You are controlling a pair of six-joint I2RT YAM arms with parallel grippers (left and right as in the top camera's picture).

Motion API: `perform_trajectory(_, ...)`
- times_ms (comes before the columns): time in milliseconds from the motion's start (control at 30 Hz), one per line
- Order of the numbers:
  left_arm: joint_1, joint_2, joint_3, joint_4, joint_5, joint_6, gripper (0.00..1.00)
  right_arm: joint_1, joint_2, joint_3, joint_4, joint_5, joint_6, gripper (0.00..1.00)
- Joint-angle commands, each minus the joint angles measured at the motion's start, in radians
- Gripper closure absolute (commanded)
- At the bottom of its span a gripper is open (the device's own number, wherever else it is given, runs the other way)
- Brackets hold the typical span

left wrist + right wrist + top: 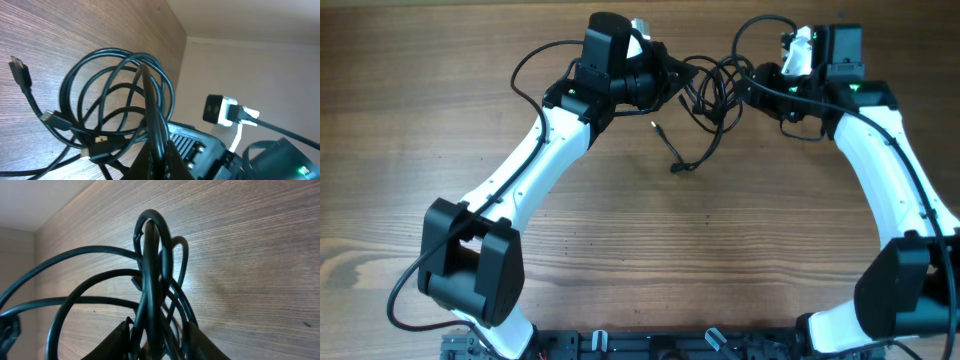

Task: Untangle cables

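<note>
The cables are a clump of thin black loops at the far middle of the wooden table, stretched between both grippers. One loose cord trails toward me to a plug end, and a second plug tip lies beside it. My left gripper is shut on a few strands at the clump's left side; in the left wrist view its jaws pinch a strand, with the loops ahead. My right gripper is closing on the clump's right side; its fingers close round several strands.
The right arm's head and white camera sit close behind the clump in the left wrist view. Thicker arm wires loop beside both wrists. The arm bases stand at the table's front edge. The table's far edge meets a wall.
</note>
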Motion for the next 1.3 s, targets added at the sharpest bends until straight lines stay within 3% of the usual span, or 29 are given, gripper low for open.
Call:
perform_trajectory(0,-0.003,0.002,-0.002,0.011,0.039,-0.011,0.96,0.026,0.034,0.019,0.017,0.008,0.002,0.73)
perform_trajectory(167,-0.005,0.002,-0.002,0.011,0.05,-0.011,0.96,0.051,0.043,0.019,0.064,0.01,0.02,0.79)
perform_trajectory(200,-0.008,0.002,-0.002,0.011,0.05,-0.011,0.96,0.053,0.044,0.019,0.068,0.01,0.02,0.91)
perform_trajectory(233,-0.01,0.002,-0.002,0.011,0.05,-0.01,0.96,0.053,0.044,0.019,0.068,0.01,0.019,0.96)
perform_trajectory(367,-0.01,0.002,-0.002,0.01,0.037,0.024,0.96,0.039,0.024,0.025,0.041,0.008,-0.037,0.96)
perform_trajectory(533,-0.01,0.002,-0.002,-0.115,-0.175,0.312,0.96,-0.045,-0.091,0.109,-0.123,-0.104,-0.165,0.96)
perform_trajectory(600,-0.011,0.008,-0.002,-0.217,-0.365,0.497,0.96,-0.103,-0.136,0.211,-0.287,-0.163,-0.257,0.96)
perform_trajectory(833,-0.011,0.008,-0.002,-0.301,-0.553,0.861,0.96,-0.152,-0.138,0.305,-0.549,-0.101,-0.523,0.96)
perform_trajectory(933,-0.011,0.008,-0.002,-0.313,-0.607,0.885,0.95,-0.152,-0.133,0.305,-0.616,-0.076,-0.591,0.96)
perform_trajectory(1000,-0.011,0.008,-0.002,-0.317,-0.683,0.885,0.87,-0.152,-0.133,0.305,-0.654,0.028,-0.606,0.96)
perform_trajectory(1067,-0.011,0.008,-0.002,-0.317,-0.73,0.885,0.8,-0.152,-0.133,0.298,-0.66,0.209,-0.549,0.96)
perform_trajectory(1167,-0.011,0.008,-0.002,-0.317,-0.768,0.885,0.8,-0.152,-0.133,0.296,-0.66,0.475,-0.391,0.96)
perform_trajectory(1267,-0.01,0.008,-0.002,-0.317,-0.767,0.885,0.81,-0.151,-0.133,0.296,-0.649,0.364,-0.436,0.96)
